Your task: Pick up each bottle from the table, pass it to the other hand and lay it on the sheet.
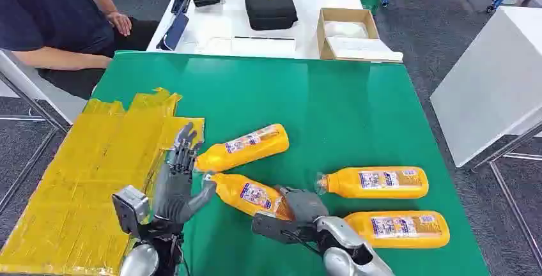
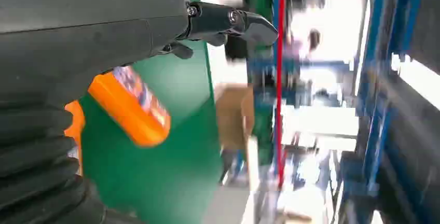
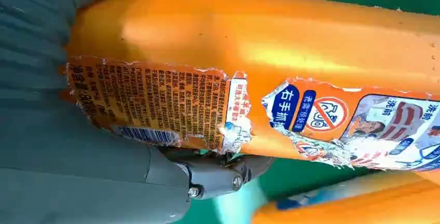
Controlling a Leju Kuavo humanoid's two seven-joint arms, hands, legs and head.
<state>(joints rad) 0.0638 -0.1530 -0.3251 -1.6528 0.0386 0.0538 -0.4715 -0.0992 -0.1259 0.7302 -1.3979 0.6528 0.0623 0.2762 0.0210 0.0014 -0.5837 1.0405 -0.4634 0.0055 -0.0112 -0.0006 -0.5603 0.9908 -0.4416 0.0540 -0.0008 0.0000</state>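
Far left – yellow sheet (image 1: 83,180) lies flat over the left part of the green desk (image 1: 345,110), wrinkled and with nothing on it. A person (image 1: 51,20) sits past the desk's far left corner, one hand resting near the edge of a white table (image 1: 211,33).

Left hand (image 1: 176,180) is upright at the sheet's right edge, fingers (image 1: 184,140) extended and spread, nothing gripped. Its thumb reaches toward the cap of the held bottle (image 1: 246,194); I can't tell if they touch. Left wrist view shows the fingers straight, with an orange bottle blurred behind them.

Just right of the fingertips, the far bottle (image 1: 246,147) lies on its side on the green, cap toward the sheet, angled up to the right.

Below it the held bottle is tilted, cap end pointing at the left hand, base end inside the right hand (image 1: 300,209). Right hand is closed around it – right wrist view shows the torn label (image 3: 218,110) up close, with grey palm wrapped behind and a finger curled under.

Right of that, two more bottles lie on their sides on the green, roughly parallel: middle bottle (image 1: 377,183) and near bottle (image 1: 399,229), which is just beside the right forearm.

Back on the white table: a black case (image 1: 270,4) and an open cardboard box (image 1: 348,33).
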